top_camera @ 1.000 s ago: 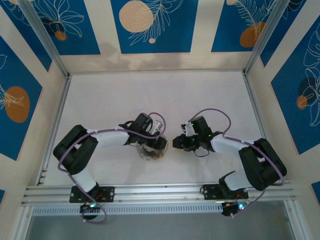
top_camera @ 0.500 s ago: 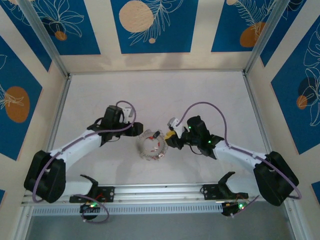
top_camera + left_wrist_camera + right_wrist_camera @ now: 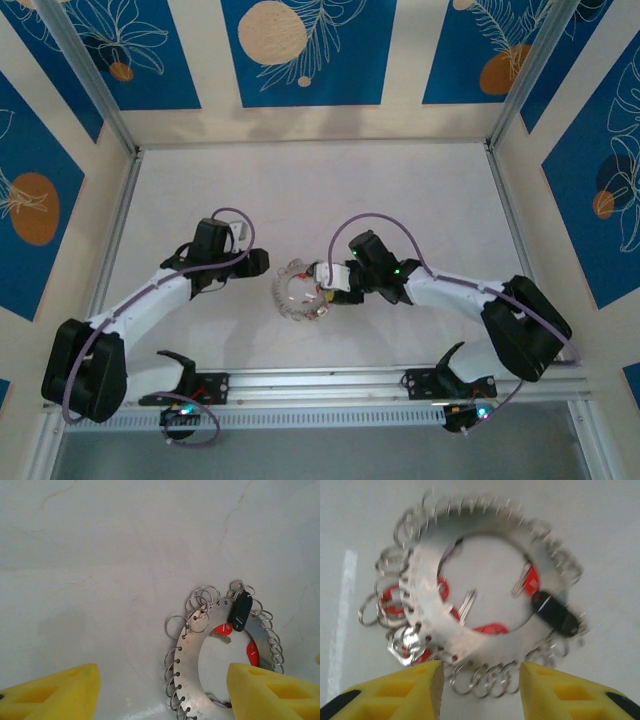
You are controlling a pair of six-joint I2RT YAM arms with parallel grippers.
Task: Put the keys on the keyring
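since half a second ago the right arm has drawn in closer, and its tool (image 3: pixel 325 275) now hovers just above the right-hand rim of the keyring (image 3: pixel 298 293). the left tool (image 3: pixel 255 263) has backed off a little and stands just apart from the other side.

the keyring lies flat on the bench (image 3: pixel 400 190), between the two tools. from the right wrist i see the right tool (image 3: pixel 480 680) with its jaws partly spread and nothing between them. the keyring (image 3: pixel 427 575) is straight ahead, its near rim of small wire loops (image 3: pixel 485 680) just past the fingertips. red keys (image 3: pixel 490 628) lie in and under its central hole, and a black tag (image 3: pixel 555 612) sits ahead and to the right. i cannot tell which keys are already hooked on.

the left tool (image 3: pixel 162 692) is spread wide and empty. the keyring (image 3: pixel 192 650) lies ahead of it, toward its right finger, not touching.

my judgement: the right arm is the nearer one. the ring is round, so approach angle matters less than the thin, flat rim, which leaves little to catch from above.
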